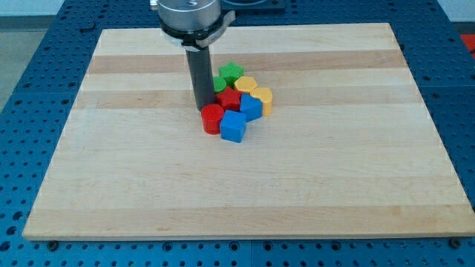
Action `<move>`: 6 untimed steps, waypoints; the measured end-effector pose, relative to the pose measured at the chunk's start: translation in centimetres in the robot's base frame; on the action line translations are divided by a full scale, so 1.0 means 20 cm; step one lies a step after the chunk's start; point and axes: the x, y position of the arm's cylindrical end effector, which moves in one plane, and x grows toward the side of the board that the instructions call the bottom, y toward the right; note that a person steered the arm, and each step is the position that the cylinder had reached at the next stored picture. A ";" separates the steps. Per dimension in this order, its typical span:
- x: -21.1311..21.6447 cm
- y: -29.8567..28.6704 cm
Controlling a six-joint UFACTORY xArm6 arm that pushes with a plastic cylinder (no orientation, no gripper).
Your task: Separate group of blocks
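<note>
Overhead, pale wooden board [148, 178] rests on blue perforated table [30, 89].

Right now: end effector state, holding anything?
No jaws: my tip holds nothing, at the cluster's left edge, just above the red cylinder.

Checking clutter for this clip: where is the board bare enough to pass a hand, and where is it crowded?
Bare: from the cluster to the wooden board's left, right and bottom edges. Crowded: my tip touches the red cylinder, packed against the blue cube and red star.

My tip [200, 109] ends a straight dark rod (round, plain) under a silver collar.
</note>
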 end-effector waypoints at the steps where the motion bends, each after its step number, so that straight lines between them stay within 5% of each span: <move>1: -0.04 0.09; 6: -0.29 0.20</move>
